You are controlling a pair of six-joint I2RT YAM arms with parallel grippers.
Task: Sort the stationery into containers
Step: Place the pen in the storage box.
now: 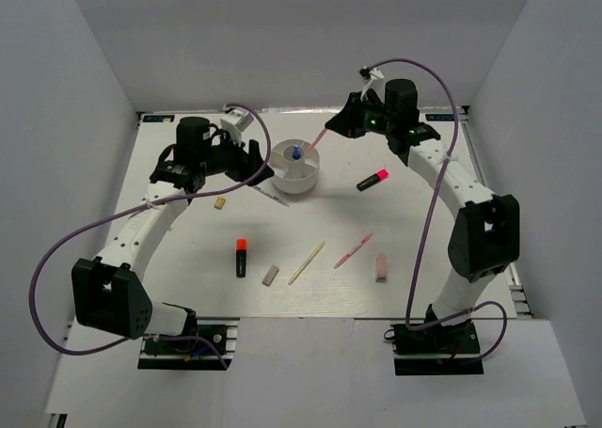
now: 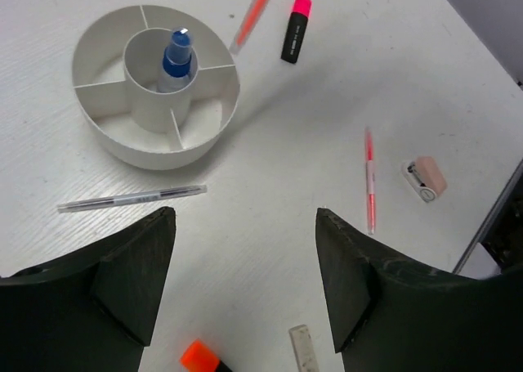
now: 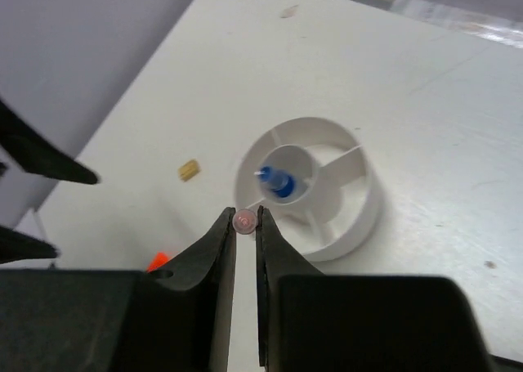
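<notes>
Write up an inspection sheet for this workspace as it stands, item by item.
Surface: white table, items lying loose on it.
Job's things: divided white tub with blue-capped bottle in its centre cup; grey pen on the table beside the tub; pink-capped highlighter, orange-capped highlighter, yellow pen, loose pink pen, beige eraser, grey eraser, pink pencil sharpener unsorted.
Clutter: nothing seen.
Grippers: left gripper open, empty; right gripper shut on held pink pen near the tub's rim.
Cables: purple cables loop off both arms.
Surroundings: plain grey walls.
</notes>
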